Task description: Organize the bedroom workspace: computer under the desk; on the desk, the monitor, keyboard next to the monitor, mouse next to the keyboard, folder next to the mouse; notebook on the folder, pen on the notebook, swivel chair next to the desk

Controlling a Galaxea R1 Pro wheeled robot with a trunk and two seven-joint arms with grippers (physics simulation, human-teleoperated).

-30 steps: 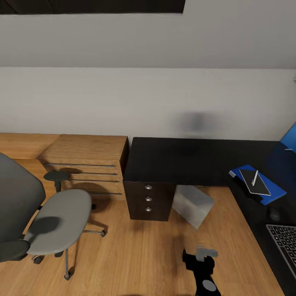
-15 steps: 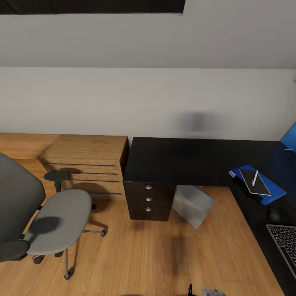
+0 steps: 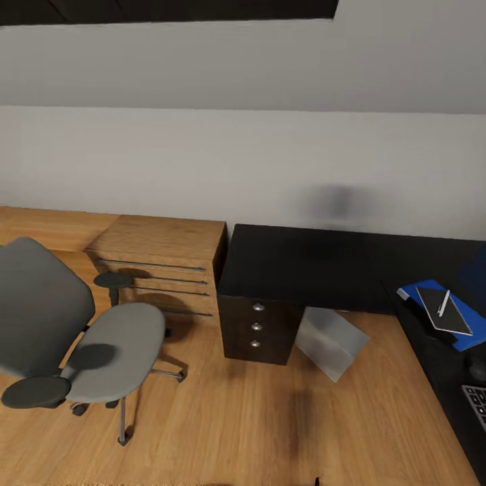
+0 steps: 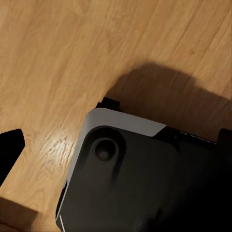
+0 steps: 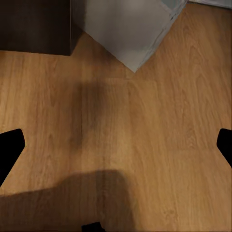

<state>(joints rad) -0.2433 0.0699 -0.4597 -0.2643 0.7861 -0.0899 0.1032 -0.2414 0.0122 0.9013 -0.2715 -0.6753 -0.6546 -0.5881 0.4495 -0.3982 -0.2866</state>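
Across the head view, the whole picture has shifted since a second ago, so the camera has turned toward the robot's left; the things themselves have not moved. The swivel chair (image 3: 81,344) now shows more fully on the wooden floor (image 3: 256,432), well apart from the desk (image 3: 304,263). The computer (image 3: 331,341) stands tilted, partly under the black top, beside the dark cabinet (image 3: 255,329). At the right edge the folder (image 3: 469,337) lies on the desk with the notebook (image 3: 442,310) on it and the pen (image 3: 444,302) on the notebook; the mouse (image 3: 478,368) and a corner of the keyboard (image 3: 478,401) lie near. The gripper seen at the bottom one second ago has dropped out of that view. I judge that the stacking is finished and the chair is the next thing to bring.

From the left wrist view, a dark part of the robot's own body (image 4: 145,183) hangs over the floor, and two dark fingertips are at opposite borders, so the left gripper is spread wide.

From the right wrist view, two dark fingertips (image 5: 9,150) stand at opposite borders, so the right gripper (image 5: 116,150) is spread wide and holds nothing, with the computer ahead.
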